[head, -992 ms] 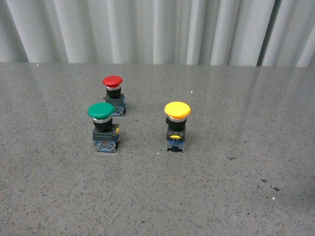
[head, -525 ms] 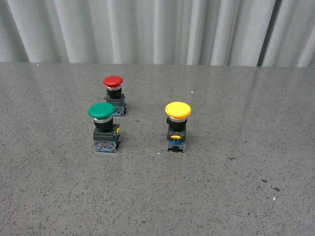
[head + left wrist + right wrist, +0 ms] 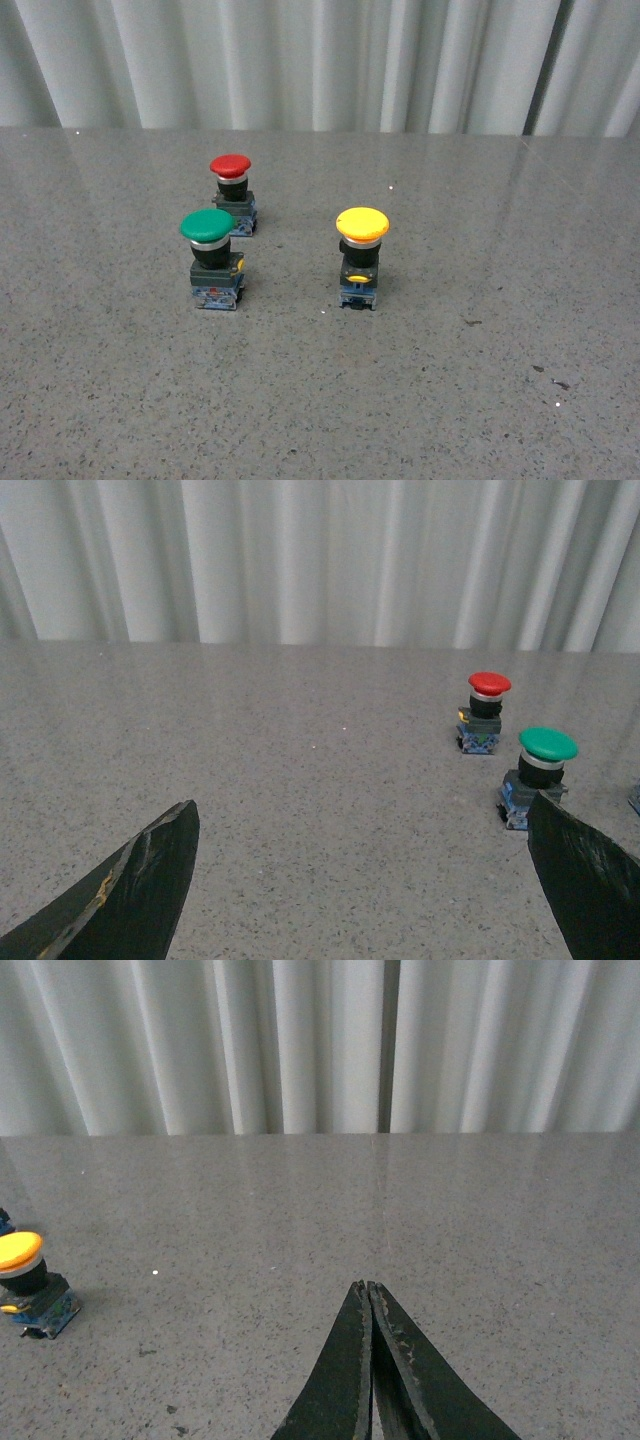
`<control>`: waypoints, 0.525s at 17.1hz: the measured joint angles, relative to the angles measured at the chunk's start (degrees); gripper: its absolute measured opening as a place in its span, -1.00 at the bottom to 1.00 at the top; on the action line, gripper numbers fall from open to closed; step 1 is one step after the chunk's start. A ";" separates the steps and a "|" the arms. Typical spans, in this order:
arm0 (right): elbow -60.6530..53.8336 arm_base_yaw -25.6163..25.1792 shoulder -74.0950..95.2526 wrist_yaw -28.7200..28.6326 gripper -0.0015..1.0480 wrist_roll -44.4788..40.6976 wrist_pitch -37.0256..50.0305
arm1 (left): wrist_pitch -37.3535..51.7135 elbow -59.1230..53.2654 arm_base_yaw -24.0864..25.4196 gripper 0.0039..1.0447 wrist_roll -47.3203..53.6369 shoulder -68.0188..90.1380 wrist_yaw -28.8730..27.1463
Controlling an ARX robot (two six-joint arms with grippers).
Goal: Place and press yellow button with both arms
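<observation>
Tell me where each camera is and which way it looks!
Front view: on the robot's body, facing the table and curtain; red button, green button, yellow button; no arms show.
Left wrist view: on the left arm; open left gripper; red and green buttons, shared with front.
Right wrist view: on the right arm; shut right gripper; yellow button, shared with front.

Looking like a lab or robot test cell, not a home. Grey speckled stone-look bench point(image 3: 500, 400) is filling most of the view, and a plain white pleated curtain point(image 3: 320, 60) is hanging right behind it as a backdrop. The only items sitting on it are industrial pushbuttons: yellow button point(image 3: 361, 257), green button point(image 3: 211, 258), red button point(image 3: 232, 192), all standing upright as loose test parts. No household or shop clutter showing.
</observation>
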 joint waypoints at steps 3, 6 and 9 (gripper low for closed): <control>-0.96 -0.07 -3.69 -0.02 -0.97 0.00 -2.47 | 0.00 0.00 0.00 0.88 0.00 0.00 -0.02; -2.64 -0.07 -6.45 -0.02 -0.97 0.00 -3.08 | 0.02 0.00 0.00 0.88 0.00 0.00 -0.02; -2.64 -0.07 -10.19 -0.04 -0.97 0.00 -6.43 | 0.00 0.00 0.00 0.88 0.00 0.00 -0.02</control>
